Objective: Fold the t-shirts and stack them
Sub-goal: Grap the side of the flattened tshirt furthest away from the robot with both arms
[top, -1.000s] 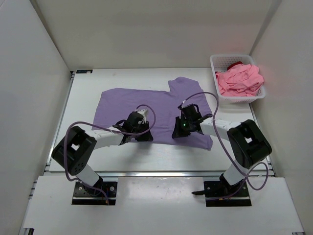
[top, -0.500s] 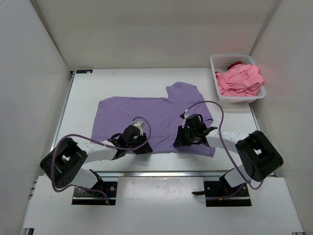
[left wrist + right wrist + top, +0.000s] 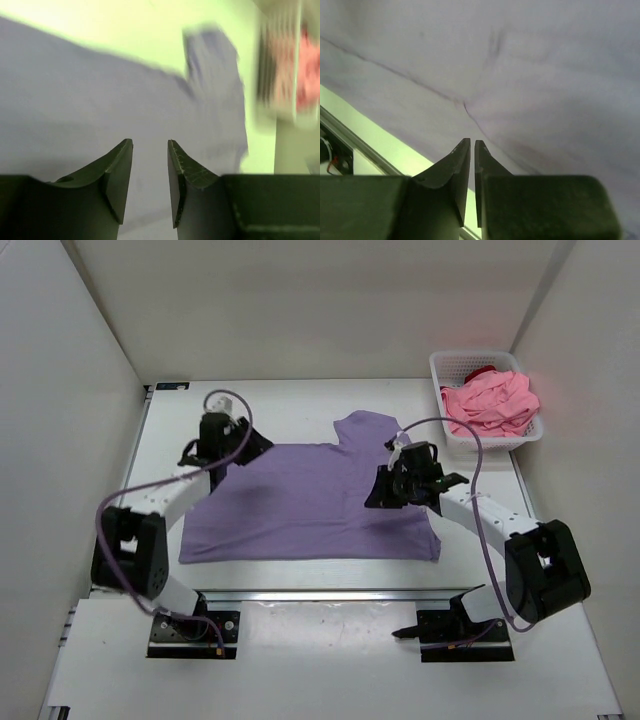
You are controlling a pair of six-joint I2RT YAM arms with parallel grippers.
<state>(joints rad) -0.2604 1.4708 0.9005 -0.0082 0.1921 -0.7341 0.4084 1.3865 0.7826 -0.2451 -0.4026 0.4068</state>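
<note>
Lavender t-shirt (image 3: 320, 505) is spread flat on the bench (image 3: 290, 400), one sleeve sticking out at its far side. Left hand (image 3: 240, 445) is over the shirt's far-left corner. Its fingers (image 3: 117, 175) are clearly apart with nothing between them, and purple cloth shows below and ahead of them. The left wrist view is motion-blurred, so whether the tips touch the cloth can't be told. Right hand (image 3: 380, 492) is over the shirt's right part, near the base of the sleeve. Its fingers (image 3: 450, 175) are almost together with only a thin slit between the tips, and the cloth beyond is visible through the slit. A small pucker with creases running into it sits in the fabric just ahead of the right hand's tips. A strip of bare bench and the bench edge show to the left of those fingers. Pink t-shirt (image 3: 492, 405) is heaped in the white basket (image 3: 438, 368), well apart from the right hand on its far-right side. A bit of dark red t-shirt (image 3: 483, 372) shows behind the pink in the same basket. Neither hand has hold of anything.
</note>
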